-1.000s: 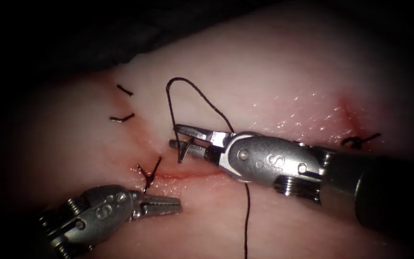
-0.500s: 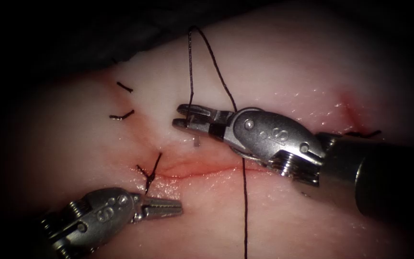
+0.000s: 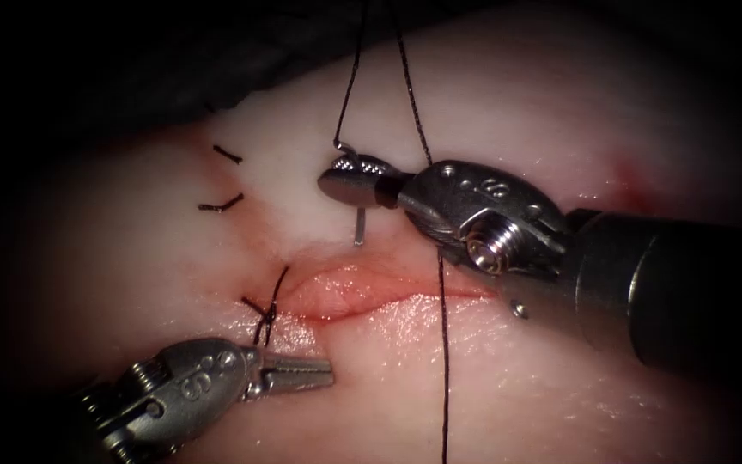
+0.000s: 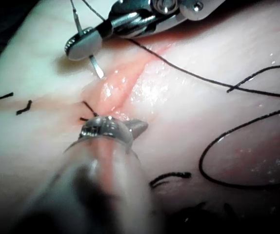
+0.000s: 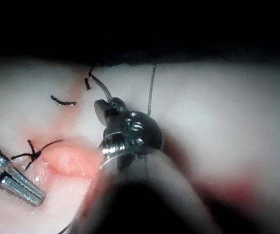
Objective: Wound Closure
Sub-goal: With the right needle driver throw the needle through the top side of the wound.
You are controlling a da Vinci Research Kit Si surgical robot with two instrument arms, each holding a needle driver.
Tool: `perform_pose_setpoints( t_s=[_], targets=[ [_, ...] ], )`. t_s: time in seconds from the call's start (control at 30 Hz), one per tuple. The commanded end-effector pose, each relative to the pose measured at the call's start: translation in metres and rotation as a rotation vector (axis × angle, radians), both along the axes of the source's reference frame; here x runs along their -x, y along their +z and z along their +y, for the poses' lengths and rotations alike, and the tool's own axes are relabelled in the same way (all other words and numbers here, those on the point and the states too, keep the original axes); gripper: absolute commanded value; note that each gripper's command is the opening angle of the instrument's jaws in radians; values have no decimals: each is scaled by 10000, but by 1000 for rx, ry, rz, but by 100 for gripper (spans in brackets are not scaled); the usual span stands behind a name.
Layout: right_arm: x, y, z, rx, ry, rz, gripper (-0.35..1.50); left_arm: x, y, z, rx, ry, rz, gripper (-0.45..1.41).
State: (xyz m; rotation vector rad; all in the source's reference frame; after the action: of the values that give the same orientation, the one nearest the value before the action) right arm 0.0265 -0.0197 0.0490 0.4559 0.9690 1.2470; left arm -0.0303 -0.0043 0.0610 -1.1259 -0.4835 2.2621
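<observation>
My right tool [image 3: 330, 182] hovers over the tissue [image 3: 508, 103] just beyond the cut's [image 3: 362, 290] far lip, near its left end. Its jaws are shut across the curved needle [image 3: 359, 228]. One short end of the needle points down into the tissue; the other end rises above the jaws [image 4: 74, 48] and carries the thread [image 3: 442, 361]. The thread climbs out of view, returns behind the tool and crosses the cut. My left tool [image 3: 326, 373] lies shut and holds nothing, on the near side beside a tied stitch [image 3: 264, 316].
Two short cut ends of thread [image 3: 220, 207] lie on the tissue at the upper left. Loose thread curls over the tissue [image 4: 237, 146] on the near side. A faint red mark [image 3: 629, 185] sits at the right, above the right tool's shaft.
The right tool has lifted away from the cut and rolled its wrist, carrying the needle upward. The thread loop has been drawn up out of view. The left tool has barely moved.
</observation>
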Motion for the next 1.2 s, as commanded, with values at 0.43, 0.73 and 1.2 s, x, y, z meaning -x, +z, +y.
perform_pose_setpoints(
  t_s=[0.43, 0.73, 1.2],
  targets=[
    [-8, -14, 33, -77, 185, -83, -35, 8, 0, 4, 4, -1, -1, -45],
    [-8, -13, 39, -230, 280, -20, -35, 9, 0, 2, 6, -2, 0, -45],
    [-39, -23, 9, -573, 253, 218, -35, 7, 4, 5, 7, 1, -2, -45]
  ],
)
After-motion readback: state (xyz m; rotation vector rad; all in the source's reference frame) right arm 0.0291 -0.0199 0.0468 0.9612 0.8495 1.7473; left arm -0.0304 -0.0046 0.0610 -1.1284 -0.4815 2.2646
